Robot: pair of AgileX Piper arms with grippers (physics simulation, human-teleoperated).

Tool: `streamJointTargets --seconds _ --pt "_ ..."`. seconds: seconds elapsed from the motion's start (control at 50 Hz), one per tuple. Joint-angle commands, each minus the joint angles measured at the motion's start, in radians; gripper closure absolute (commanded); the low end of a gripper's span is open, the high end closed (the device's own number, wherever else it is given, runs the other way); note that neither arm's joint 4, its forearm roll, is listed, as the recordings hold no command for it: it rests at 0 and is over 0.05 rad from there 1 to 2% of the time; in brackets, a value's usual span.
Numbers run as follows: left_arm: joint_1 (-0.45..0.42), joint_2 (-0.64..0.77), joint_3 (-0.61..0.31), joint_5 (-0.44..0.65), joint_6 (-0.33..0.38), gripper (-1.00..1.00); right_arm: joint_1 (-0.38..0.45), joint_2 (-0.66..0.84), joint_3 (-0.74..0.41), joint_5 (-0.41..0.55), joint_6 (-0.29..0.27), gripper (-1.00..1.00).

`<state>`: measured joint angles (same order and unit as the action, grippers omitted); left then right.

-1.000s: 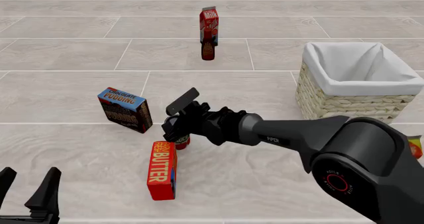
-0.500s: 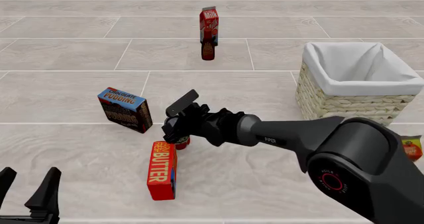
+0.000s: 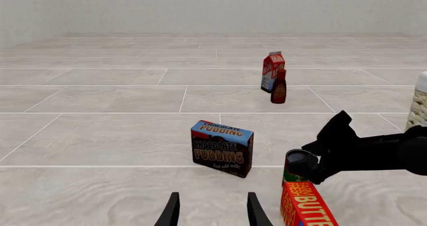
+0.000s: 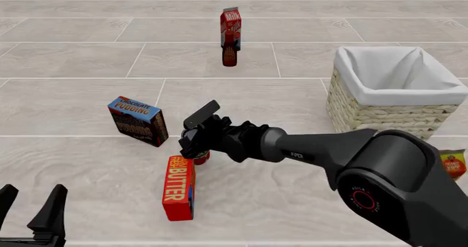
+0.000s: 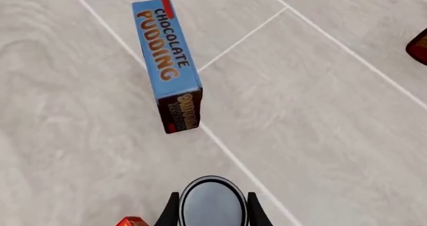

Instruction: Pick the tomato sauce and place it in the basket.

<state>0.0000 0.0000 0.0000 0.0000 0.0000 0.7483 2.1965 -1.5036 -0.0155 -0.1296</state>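
The tomato sauce is a short red can with a dark top, standing on the floor just behind the BUTTER box. In the front view the right arm hides most of it. My right gripper is down over it and open. In the right wrist view the can's top fills the gap between the two fingers. From the left wrist view, the can sits under that gripper's black fingers. The basket, wicker with a white lining, stands at the right. My left gripper hangs open and empty at the near left.
A CHOCOLATE PUDDING box stands left of the can. The red BUTTER box lies right in front of it. A milk carton and a dark bottle stand far back. A snack bag lies by the right edge.
My right gripper has sunk slightly lower around the can. The right arm's elbow shifted, uncovering more of the snack bag. The left arm has not moved.
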Motion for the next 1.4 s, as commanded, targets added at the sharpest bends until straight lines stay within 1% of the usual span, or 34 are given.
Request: streamJointTargets --seconds 0.02,1.4 --pt "0.0 0.0 0.0 0.0 0.0 -1.0 -0.006 0.011 0.008 -0.006 0.005 -1.0" --pt "0.0 0.0 0.0 0.0 0.0 -1.0 -0.023 0.05 0.013 -0.035 0.02 -1.0"
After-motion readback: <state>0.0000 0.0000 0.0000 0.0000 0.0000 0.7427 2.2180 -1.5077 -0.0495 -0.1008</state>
